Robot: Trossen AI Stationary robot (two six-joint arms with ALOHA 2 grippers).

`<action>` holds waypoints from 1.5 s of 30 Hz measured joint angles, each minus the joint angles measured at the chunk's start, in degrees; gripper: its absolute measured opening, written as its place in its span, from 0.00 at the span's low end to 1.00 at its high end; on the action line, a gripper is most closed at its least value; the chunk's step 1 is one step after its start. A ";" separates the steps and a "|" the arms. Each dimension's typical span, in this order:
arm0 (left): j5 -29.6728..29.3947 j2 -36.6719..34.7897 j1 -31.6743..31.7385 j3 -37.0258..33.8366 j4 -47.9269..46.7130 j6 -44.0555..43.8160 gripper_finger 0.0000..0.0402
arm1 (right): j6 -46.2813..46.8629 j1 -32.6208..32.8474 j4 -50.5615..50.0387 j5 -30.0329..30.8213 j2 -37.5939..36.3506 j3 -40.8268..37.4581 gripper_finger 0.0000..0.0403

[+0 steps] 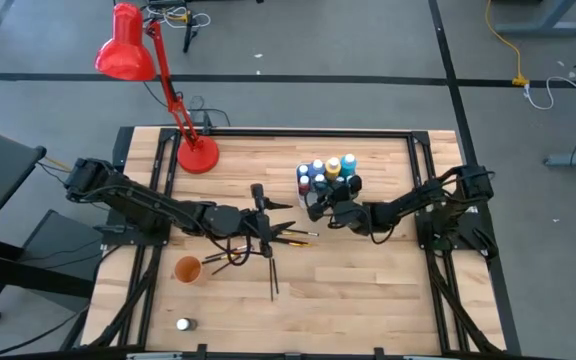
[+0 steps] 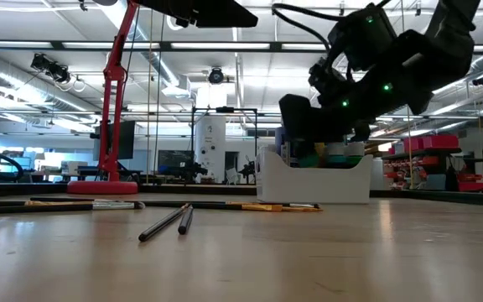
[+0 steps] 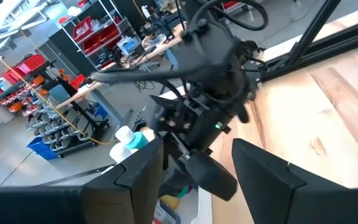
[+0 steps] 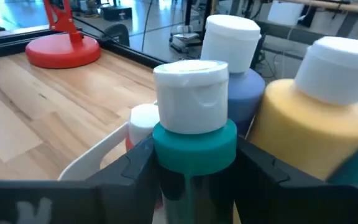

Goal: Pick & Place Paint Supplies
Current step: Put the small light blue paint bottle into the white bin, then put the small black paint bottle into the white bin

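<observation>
Several paint bottles (image 1: 326, 175) stand upright in a white tray (image 2: 313, 180) at the table's middle right. They include blue (image 4: 238, 93), yellow (image 4: 309, 124) and teal ones, all white-capped. My right gripper (image 4: 194, 168) reaches in from the right, over the tray's near end (image 1: 318, 205), and is shut on a teal white-capped bottle (image 4: 194, 137). Thin dark brushes (image 1: 268, 250) lie flat at the table's middle (image 2: 166, 222). My left gripper (image 3: 197, 174) is open and holds nothing. It hovers above the brushes (image 1: 273, 228) and points toward the right arm. My right gripper pinches the teal bottle between its two fingers (image 4: 135, 171), on the bottle's upper body just under the shoulder (image 4: 194, 155). The fingers come from the table's right, slanting down. The bottle stands upright among the other bottles. The fingers and the tray wall hide its bottom.
A red desk lamp leans over the far left, its base (image 1: 197, 155) standing on the table. A small orange cup (image 1: 188, 268) sits near the left. A lone white-capped bottle (image 1: 183, 325) stands by the near edge. Bare wood stretches across the near right.
</observation>
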 joint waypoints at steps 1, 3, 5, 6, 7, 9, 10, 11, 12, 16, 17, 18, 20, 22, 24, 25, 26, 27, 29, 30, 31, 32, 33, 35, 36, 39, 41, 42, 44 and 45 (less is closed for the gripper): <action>0.03 0.00 0.00 0.00 -0.06 0.00 0.50 | -0.45 -0.50 0.16 -0.88 0.00 0.00 0.40; 0.02 0.00 0.02 0.00 -0.40 -0.15 0.50 | -1.30 -1.39 0.37 -2.57 0.00 0.04 0.41; 0.02 0.00 0.02 0.00 -0.59 -0.17 0.50 | -2.18 -1.97 1.05 -3.12 0.00 0.04 0.43; 0.02 0.00 0.02 0.00 -0.59 -0.17 0.50 | -2.63 -2.22 1.28 -3.43 0.04 0.02 0.44; 0.02 0.00 0.00 0.00 -0.59 -0.17 0.50 | -2.89 -2.50 1.36 -3.77 0.07 0.02 0.45; 0.02 0.00 0.00 0.00 -0.65 -0.20 0.50 | -2.89 -2.87 1.47 -3.84 0.09 0.00 0.47; 0.02 -0.02 0.02 0.00 -0.63 -0.20 0.50 | -2.91 -3.00 1.49 -3.84 0.09 0.00 0.47; 0.02 0.00 0.02 0.00 -0.65 -0.20 0.50 | -2.90 -3.13 1.50 -3.84 0.09 0.00 0.48; 0.02 -0.01 0.02 0.00 -0.66 -0.22 0.50 | -2.88 -3.22 1.49 -3.83 0.09 -0.01 0.48; 0.02 0.00 0.00 0.00 -0.87 -0.29 0.50 | -3.29 -3.29 1.44 -3.82 0.09 -0.02 0.47; 0.02 0.00 0.00 0.00 -1.02 -0.31 0.50 | -3.60 -3.29 1.44 -3.82 0.09 -0.02 0.46; 0.02 0.00 0.00 0.00 -1.16 -0.33 0.50 | -3.95 -3.29 1.40 -3.82 0.09 -0.02 0.44; 0.02 0.00 0.00 0.00 -1.24 -0.37 0.50 | -3.98 -3.29 1.42 -3.78 0.09 -0.04 0.40; 0.02 0.00 0.00 0.00 -1.26 -0.41 0.50 | -3.98 -3.29 1.70 -3.80 0.11 -0.05 0.36; 0.02 0.00 0.00 0.00 -1.26 -0.42 0.50 | -4.36 -3.27 2.14 -3.83 0.14 -0.07 0.32; 0.02 0.00 0.00 0.00 -1.26 -0.42 0.50 | -4.78 -3.27 2.44 -3.87 0.15 -0.09 0.30; 0.02 0.00 0.00 0.00 -1.29 -0.42 0.50 | -5.33 -3.26 2.65 -3.98 0.15 -0.11 0.29; 0.03 0.00 0.00 0.00 -1.30 -0.43 0.50 | -5.53 -3.14 2.86 -4.00 0.17 -0.11 0.27; 0.02 -0.02 0.00 0.00 -1.69 -0.44 0.50 | -6.55 -2.69 3.39 -4.00 0.15 -0.11 0.24; 0.02 0.00 0.00 0.00 -1.99 -0.44 0.50 | -7.46 -2.35 3.81 -4.00 0.15 -0.11 0.22; 0.02 0.00 0.00 0.00 -2.30 -0.44 0.50 | -8.62 -1.91 4.32 -3.98 0.15 -0.11 0.21; 0.02 0.00 0.00 0.01 -2.60 -0.44 0.50 | -9.78 -1.40 5.00 -4.01 0.15 -0.11 0.20; 0.03 0.00 0.00 0.00 -2.81 -0.44 0.50 | -10.74 -0.93 5.79 -4.01 0.15 -0.11 0.19; 0.02 -0.02 0.00 0.00 -2.90 -0.44 0.50 | -12.44 0.06 7.61 -3.75 0.11 -0.11 0.17; 0.02 0.00 0.00 0.00 -2.88 -0.44 0.50 | -13.09 0.56 8.09 -3.36 -0.15 -0.11 0.17; 0.02 0.00 -0.02 0.00 -2.88 -0.44 0.50 | -13.49 1.95 8.90 -0.69 -1.90 -0.11 0.17; 0.02 0.00 -0.43 0.02 -3.01 -0.44 0.50 | -14.78 2.89 9.12 0.53 -3.79 -0.11 0.18; 0.00 0.00 -0.77 0.01 -3.34 -0.44 0.50 | -15.86 3.35 9.13 0.52 -4.87 -0.11 0.19; -0.05 -0.02 -1.79 0.00 -4.28 -0.44 0.50 | -17.49 4.46 9.23 -0.83 -7.24 -0.11 0.19; -0.05 0.00 -2.53 0.00 -4.60 -0.54 0.50 | -17.90 5.05 9.43 -2.00 -8.49 -0.11 0.20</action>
